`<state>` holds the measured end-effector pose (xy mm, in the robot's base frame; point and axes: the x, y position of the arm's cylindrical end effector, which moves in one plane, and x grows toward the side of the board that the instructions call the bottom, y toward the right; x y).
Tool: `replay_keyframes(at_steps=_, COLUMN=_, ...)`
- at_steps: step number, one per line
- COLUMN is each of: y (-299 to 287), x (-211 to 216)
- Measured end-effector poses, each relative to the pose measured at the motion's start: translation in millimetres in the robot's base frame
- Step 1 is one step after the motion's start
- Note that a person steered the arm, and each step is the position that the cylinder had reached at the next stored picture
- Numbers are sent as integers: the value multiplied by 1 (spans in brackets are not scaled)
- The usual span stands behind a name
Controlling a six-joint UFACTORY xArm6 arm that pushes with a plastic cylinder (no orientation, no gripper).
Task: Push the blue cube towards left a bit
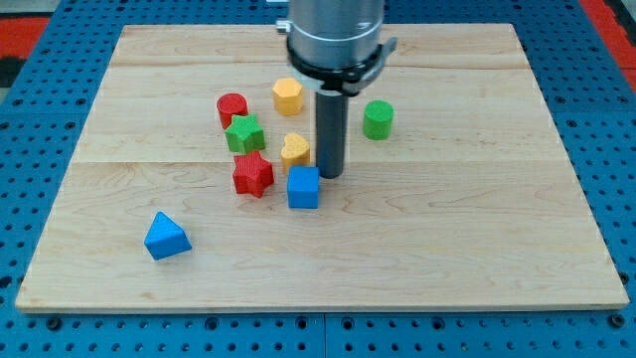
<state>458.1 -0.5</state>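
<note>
The blue cube (304,187) sits near the middle of the counter (477,229); the tip (330,176) stands just beside its upper right corner; no pincer shows, only the rod, holding nothing; the red star (252,174) lies just left of the cube; the yellow heart (294,149) sits just above it; the blue triangle (166,237) lies well off to its lower left.

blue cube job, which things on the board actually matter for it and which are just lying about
In the job:
- blue cube
- my tip, just right of and slightly above the cube in the view

Lying about:
- red star, left of the cube
- yellow heart
- green star
- red cylinder
- yellow hexagon
- green cylinder
- blue triangle
</note>
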Motion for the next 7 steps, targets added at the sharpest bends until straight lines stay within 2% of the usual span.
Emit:
replay_keyframes(at_steps=2, y=-44, x=50)
replay_keyframes(at_steps=4, y=-26, x=105)
replay_keyframes(at_steps=7, y=-67, x=99)
